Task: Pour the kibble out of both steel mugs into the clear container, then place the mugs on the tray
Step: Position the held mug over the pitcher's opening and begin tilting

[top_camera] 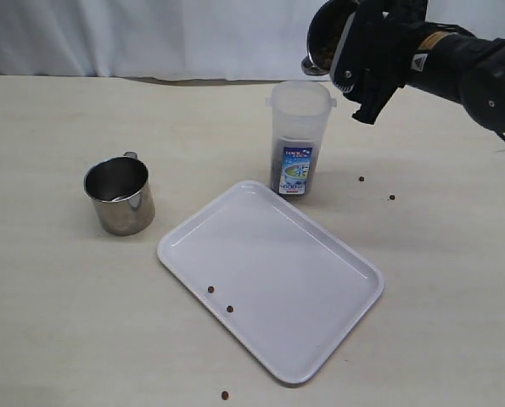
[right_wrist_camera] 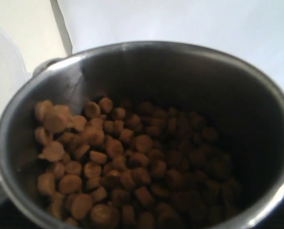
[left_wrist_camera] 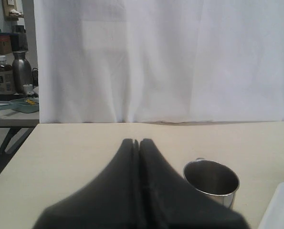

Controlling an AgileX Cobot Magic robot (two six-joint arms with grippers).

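My right gripper (top_camera: pixel 362 59) is shut on a steel mug (top_camera: pixel 327 38), held tilted just above and behind the rim of the clear container (top_camera: pixel 299 140). The right wrist view looks straight into that mug (right_wrist_camera: pixel 256 95), where kibble (right_wrist_camera: pixel 108 162) is piled against its lower side. Dark kibble also shows low inside the container. The other steel mug (top_camera: pixel 119 195) stands upright and empty on the table at the left. The white tray (top_camera: pixel 269 275) lies in front of the container. My left gripper (left_wrist_camera: pixel 136 142) is shut and empty, raised well back from the empty mug (left_wrist_camera: pixel 211 181); it is out of the exterior view.
Two stray pellets (top_camera: pixel 210 289) lie on the tray. Others lie on the table near its front edge (top_camera: pixel 225 395) and to the right of the container (top_camera: pixel 361 179). A white curtain hangs behind the table. A tray corner (left_wrist_camera: pixel 280 210) shows in the left wrist view.
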